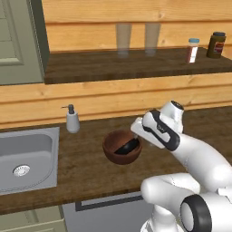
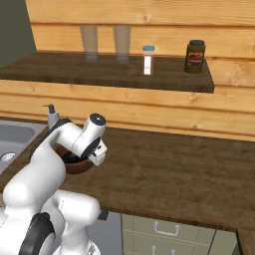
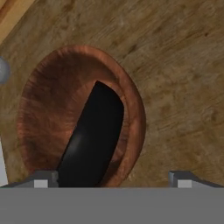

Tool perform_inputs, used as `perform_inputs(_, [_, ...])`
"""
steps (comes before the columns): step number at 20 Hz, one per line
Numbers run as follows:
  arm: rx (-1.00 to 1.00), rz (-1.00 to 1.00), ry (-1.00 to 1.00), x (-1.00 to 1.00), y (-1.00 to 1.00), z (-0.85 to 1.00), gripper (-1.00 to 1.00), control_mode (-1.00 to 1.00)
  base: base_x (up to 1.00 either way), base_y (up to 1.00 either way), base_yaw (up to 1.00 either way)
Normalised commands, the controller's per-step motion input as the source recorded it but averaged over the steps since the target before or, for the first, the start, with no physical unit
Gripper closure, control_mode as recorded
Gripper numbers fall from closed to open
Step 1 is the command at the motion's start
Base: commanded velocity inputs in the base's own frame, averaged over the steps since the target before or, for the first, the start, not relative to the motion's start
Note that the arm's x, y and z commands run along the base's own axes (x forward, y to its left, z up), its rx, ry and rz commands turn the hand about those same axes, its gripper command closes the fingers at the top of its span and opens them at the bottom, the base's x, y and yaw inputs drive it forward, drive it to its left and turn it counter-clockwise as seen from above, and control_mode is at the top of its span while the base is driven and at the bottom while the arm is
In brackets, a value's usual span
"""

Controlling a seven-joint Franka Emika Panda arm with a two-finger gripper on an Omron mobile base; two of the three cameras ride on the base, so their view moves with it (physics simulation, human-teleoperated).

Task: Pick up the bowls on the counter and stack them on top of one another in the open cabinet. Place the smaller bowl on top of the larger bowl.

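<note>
Pincer (image 3: 113,179), jaws apart, hangs over the larger bowl (image 3: 52,109) where the smaller bowl (image 3: 94,135) leans tilted on edge.

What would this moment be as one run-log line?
black bowl tilted inside brown bowl | both on counter | gripper above, open | cabinet shelf: no bowls

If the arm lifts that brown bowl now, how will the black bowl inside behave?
The smaller bowl sits tilted inside the larger bowl, so it would probably slide or rattle. Its glossy surface looks slippery. The brown bowl's rounded underside may rock if nudged.
</note>
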Motion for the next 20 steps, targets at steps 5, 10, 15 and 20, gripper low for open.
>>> perform_inputs(5, [0.00, 0.00, 0.00, 0.30, 0.26, -0.27, -1.00, -1.00, 0.00, 0.00, 0.00])
perform_inputs(10, [-0.05, -0.01, 0.01, 0.13, 0.07, -0.37, -1.00, -1.00, 0.00, 0.00, 0.00])
perform_inputs(15, [-0.12, -0.09, 0.10, -0.18, -0.19, -0.71, -1.00, -1.00, 0.00, 0.00, 0.00])
perform_inputs(20, [-0.04, -0.07, 0.01, -0.12, -0.16, -0.40, -1.00, -1.00, 0.00, 0.00, 0.00])
